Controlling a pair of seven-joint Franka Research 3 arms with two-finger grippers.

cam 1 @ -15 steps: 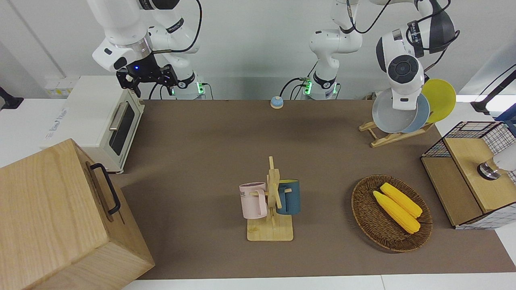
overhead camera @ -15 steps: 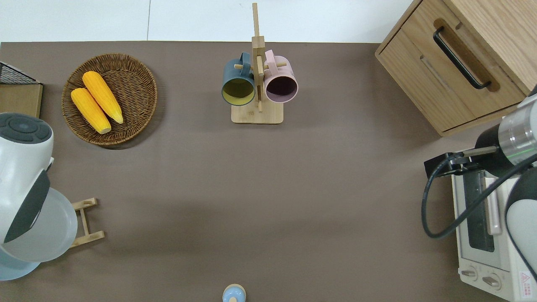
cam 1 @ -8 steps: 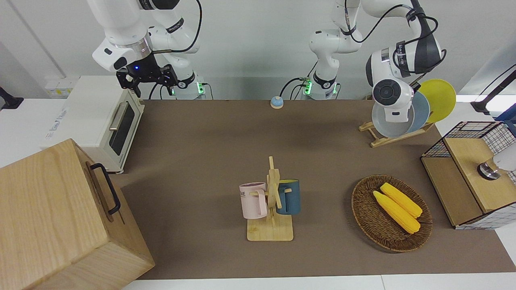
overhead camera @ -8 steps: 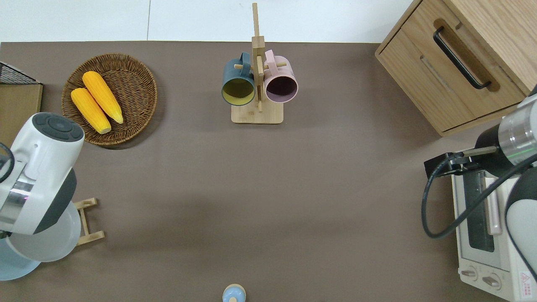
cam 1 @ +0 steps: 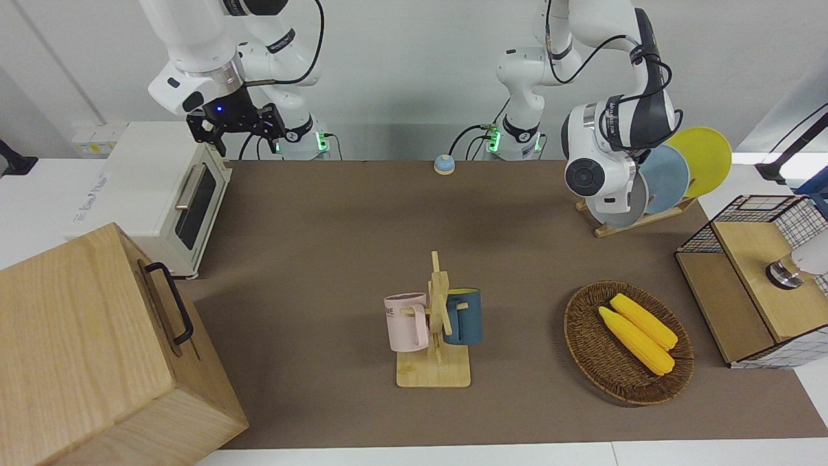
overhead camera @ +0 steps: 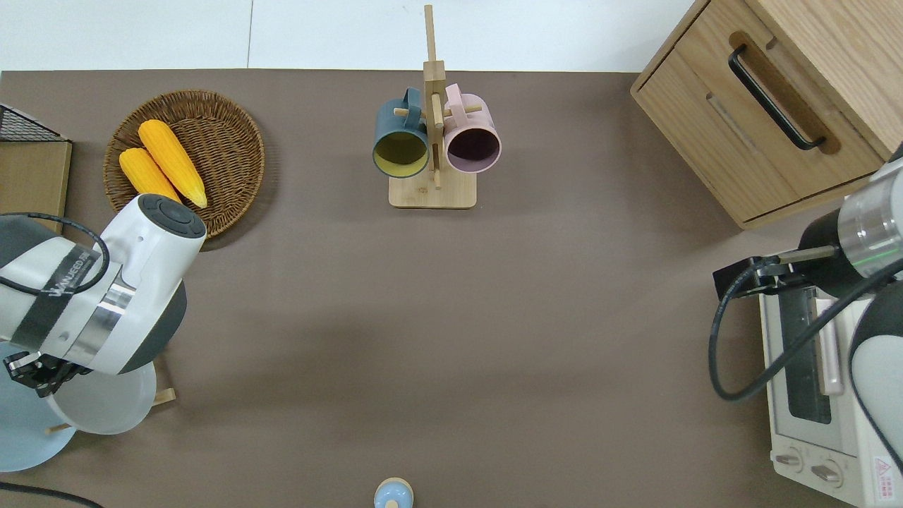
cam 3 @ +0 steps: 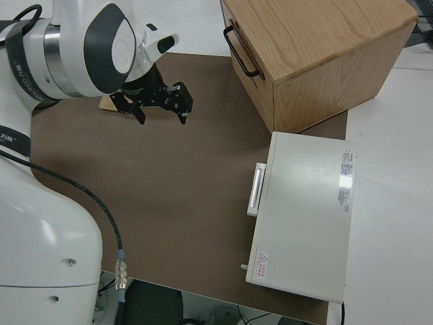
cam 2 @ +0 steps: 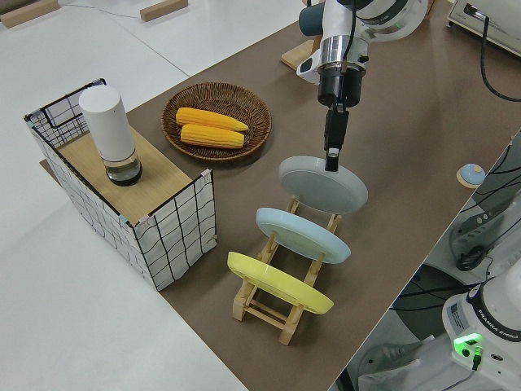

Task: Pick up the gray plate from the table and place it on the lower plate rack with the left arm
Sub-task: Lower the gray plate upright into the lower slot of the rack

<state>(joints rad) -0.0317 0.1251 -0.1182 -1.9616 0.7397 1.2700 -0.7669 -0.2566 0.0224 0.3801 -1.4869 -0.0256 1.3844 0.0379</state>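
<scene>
The left gripper (cam 2: pixel 331 161) has its jaws clamped on the rim of the gray plate (cam 2: pixel 323 184), holding it tilted like the blue plate (cam 2: pixel 303 234) and yellow plate (cam 2: pixel 278 282) so it can drop between the pegs of the lower plate rack (cam 2: pixel 281 314), at the end slot. Open counter (cam 1: pixel 362 220) beside that end leaves room to withdraw; the right arm is parked, its gripper (cam 3: pixel 161 101) with jaws apart.

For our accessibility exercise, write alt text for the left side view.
The left gripper holds the gray plate by its rim at the lower plate rack, beside a blue plate and a yellow plate. A basket of corn sits farther along the table.
</scene>
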